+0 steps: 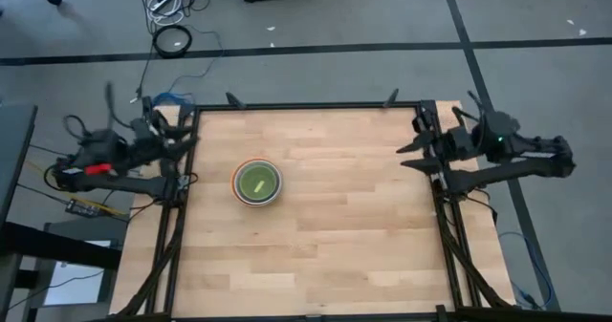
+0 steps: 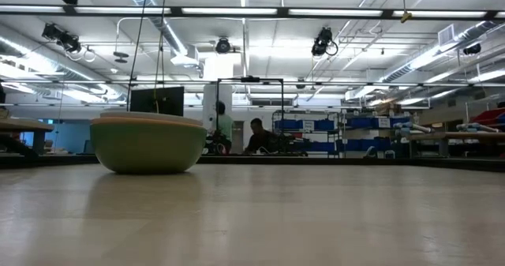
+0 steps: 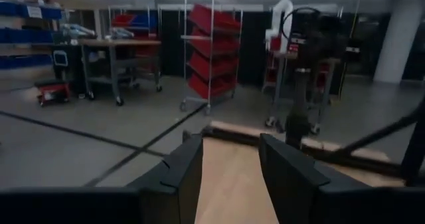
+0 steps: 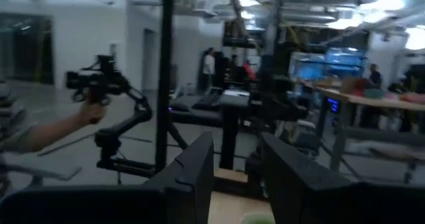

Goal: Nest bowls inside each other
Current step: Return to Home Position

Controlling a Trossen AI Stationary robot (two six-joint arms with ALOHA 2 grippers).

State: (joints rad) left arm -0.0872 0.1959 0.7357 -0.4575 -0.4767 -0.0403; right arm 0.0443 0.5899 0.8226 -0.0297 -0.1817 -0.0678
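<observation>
The bowls stand nested in one stack (image 1: 256,182) left of the table's middle. In the low view the stack is a large sage green bowl (image 2: 148,146) resting on its base, with a paler rim (image 2: 150,118) showing above it. From above, an orange and white rim rings a green inside. My left gripper (image 1: 189,140) is drawn back at the table's left edge, pointing level over the wood, open and holding nothing (image 3: 229,177). My right gripper (image 1: 406,155) is at the right edge, open and holding nothing (image 4: 237,177). A sliver of green bowl (image 4: 255,219) shows low between its fingers.
A black frame (image 1: 306,105) borders the wooden table (image 1: 344,246), with bare wood around the stack. Cables (image 1: 172,40) lie on the floor beyond the far edge. People (image 2: 256,136) sit in the room behind, well away from the table.
</observation>
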